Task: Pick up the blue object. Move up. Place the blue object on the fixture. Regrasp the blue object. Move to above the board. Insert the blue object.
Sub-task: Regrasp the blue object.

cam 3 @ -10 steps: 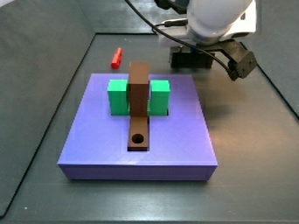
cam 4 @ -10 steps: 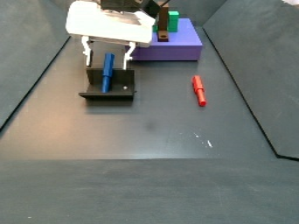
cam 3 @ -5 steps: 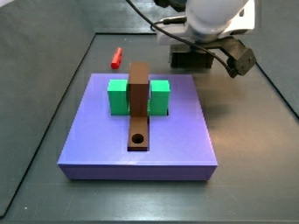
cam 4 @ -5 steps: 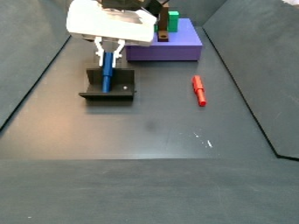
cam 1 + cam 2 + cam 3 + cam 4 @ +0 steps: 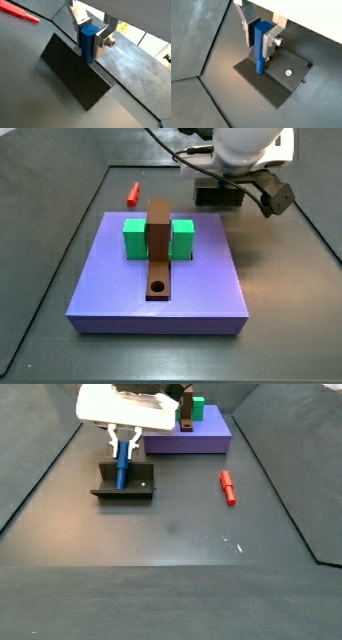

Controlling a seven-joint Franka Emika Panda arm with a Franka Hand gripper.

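blue object (image 5: 259, 50) first: a thin, short, six-sided stick, solid blue, standing upright with its lower end down on the fixture (image 5: 278, 79) in both wrist views. by the look of it it's light and rigid, smooth-sided, so it could slip or tip if pinched off-centre; best hold looks to be on the flat faces of the upper half, squarely between the pads. and that's where the gripper (image 5: 90, 36) sits now, upper centre of a wrist view, silver finger plates either side of the blue object (image 5: 88, 42); it appears clamped on it, though i can't tell how firmly the pads press. in a side view the blue object (image 5: 122, 463) shows at upper left, rising from the dark fixture (image 5: 123, 488) with the gripper (image 5: 123, 442) right over it. moving out: the red peg (image 5: 227, 486) lies on the floor right of centre, well apart from the fixture. the board (image 5: 160, 278) fills the middle of a side view, carrying the green block (image 5: 136, 238) and the brown bar (image 5: 159, 250), its round hole near the lower end. my read: this is the regrasp step, with the move to above the board not yet begun.
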